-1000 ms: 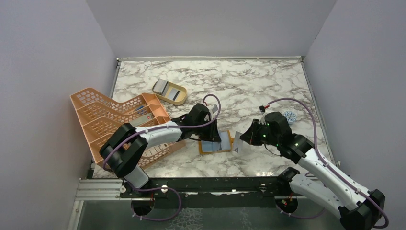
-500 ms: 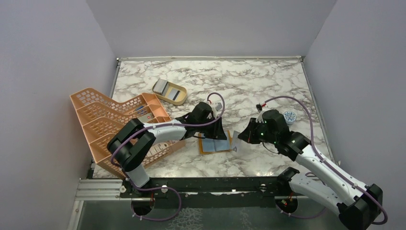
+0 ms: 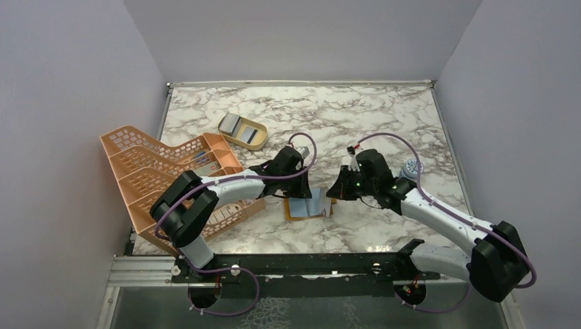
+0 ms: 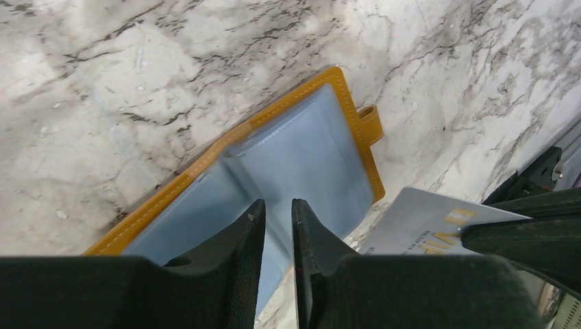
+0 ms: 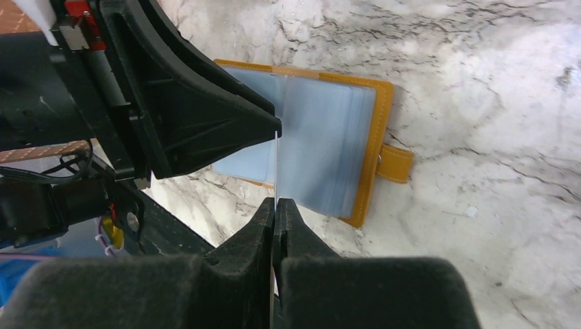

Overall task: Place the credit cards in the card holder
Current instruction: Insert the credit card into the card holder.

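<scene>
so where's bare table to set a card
Free: far table right of the tan dish; near strip by the card holder. Crowded: left gripper and right gripper, holding a credit card, over the card holder; peach rack at left.

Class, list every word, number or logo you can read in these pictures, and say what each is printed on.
On the credit card: gold lettering, partly hidden and angled, not readable.
On the small round object: bluish print, too small to read.
On the card holder: no text seen.

walls (image 3: 301, 41): plain pale grey — three sides | tabletop (image 3: 384, 116): grey-veined white marble
</scene>
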